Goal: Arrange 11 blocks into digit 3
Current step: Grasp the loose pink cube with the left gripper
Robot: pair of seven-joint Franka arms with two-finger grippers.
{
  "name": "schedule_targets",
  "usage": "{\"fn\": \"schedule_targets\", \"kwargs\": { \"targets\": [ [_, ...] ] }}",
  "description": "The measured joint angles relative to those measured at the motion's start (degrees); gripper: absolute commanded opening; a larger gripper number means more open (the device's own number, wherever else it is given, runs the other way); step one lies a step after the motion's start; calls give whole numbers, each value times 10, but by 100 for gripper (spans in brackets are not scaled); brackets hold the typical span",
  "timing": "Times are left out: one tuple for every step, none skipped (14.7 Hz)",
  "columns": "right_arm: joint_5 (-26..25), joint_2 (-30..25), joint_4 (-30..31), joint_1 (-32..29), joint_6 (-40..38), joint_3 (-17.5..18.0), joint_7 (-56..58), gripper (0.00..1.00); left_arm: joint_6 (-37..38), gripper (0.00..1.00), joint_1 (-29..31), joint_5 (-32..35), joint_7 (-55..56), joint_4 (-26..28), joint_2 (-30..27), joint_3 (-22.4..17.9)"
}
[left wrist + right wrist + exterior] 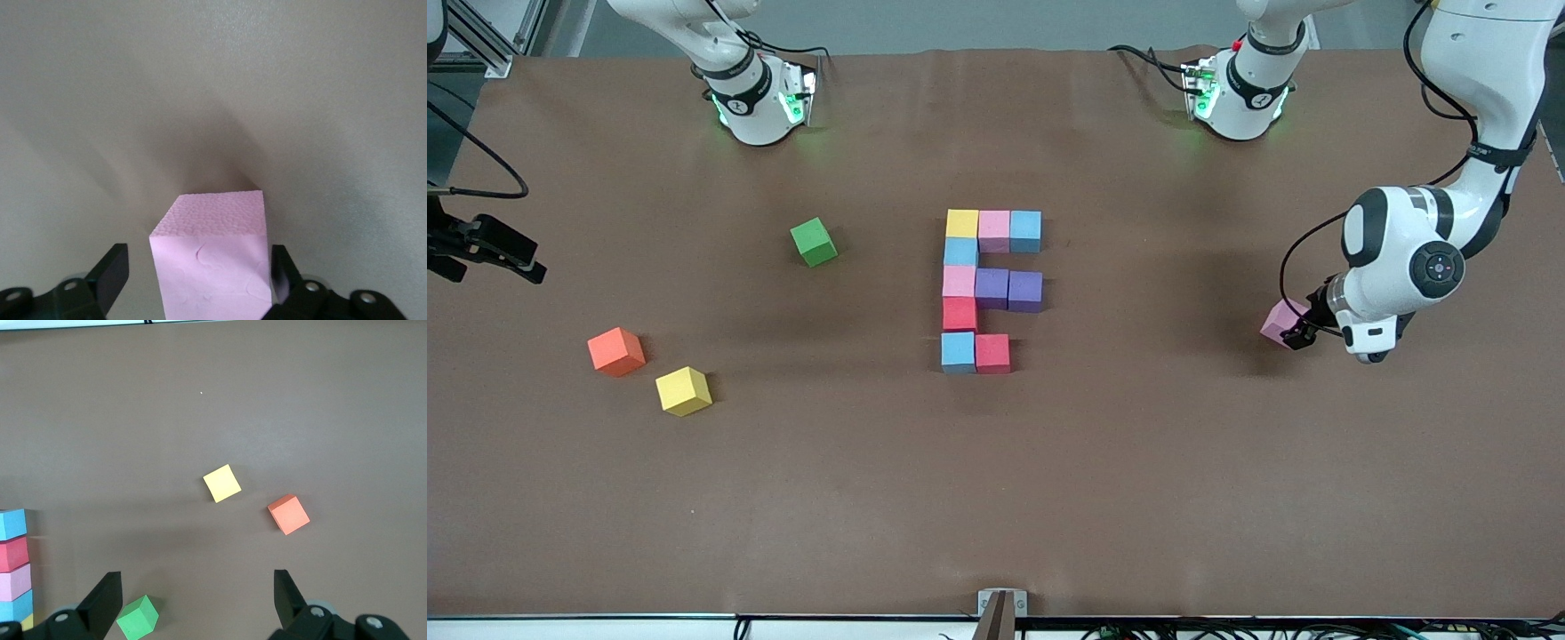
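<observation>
The right gripper (193, 603) sits at the edge of the front view at the right arm's end of the table, its arm waiting; its own wrist view shows the fingers (103, 593) spread wide with nothing between them, looking down on the orange cube (615, 351), a loose yellow cube (684, 390) and the green cube (814, 242). The orange and yellow cubes lie near each other, closer to the front camera than the green one.

In the middle of the table stands the unfinished digit 3 (990, 290), made of 10 touching blocks: a bar of yellow, pink and light blue farthest from the camera, a light blue link, a middle bar of pink and 2 purple, a red link, then light blue and red nearest the camera.

At the left arm's end, the left arm bends down from its elbow, wrist turned low toward the table. The left gripper (1300, 333) straddles a pink block (1282, 321) resting on the table (1138, 462). One finger touches the block's side, while a small gap remains at the other finger (110, 270).
</observation>
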State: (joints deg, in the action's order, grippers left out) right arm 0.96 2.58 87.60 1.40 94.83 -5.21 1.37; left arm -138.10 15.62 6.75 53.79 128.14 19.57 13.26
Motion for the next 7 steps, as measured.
{"fn": "schedule_targets", "kwargs": {
  "targets": [
    [0,0,0,0,0,0,0,100,-3,37,-2,0,0,0,2,0],
    [0,0,0,0,0,0,0,100,-7,29,-5,0,0,0,4,-1],
    [0,0,0,0,0,0,0,100,-8,22,-8,0,0,-2,3,-2],
    [0,0,0,0,0,0,0,100,-10,14,-14,0,3,-6,3,-2],
    [0,0,0,0,0,0,0,100,-11,11,-24,0,13,-13,3,-2],
    [0,0,0,0,0,0,0,100,-11,11,-39,0,25,-24,3,-2],
    [0,0,0,0,0,0,0,100,-9,11,-56,0,36,-37,3,-2]
  ]
}}
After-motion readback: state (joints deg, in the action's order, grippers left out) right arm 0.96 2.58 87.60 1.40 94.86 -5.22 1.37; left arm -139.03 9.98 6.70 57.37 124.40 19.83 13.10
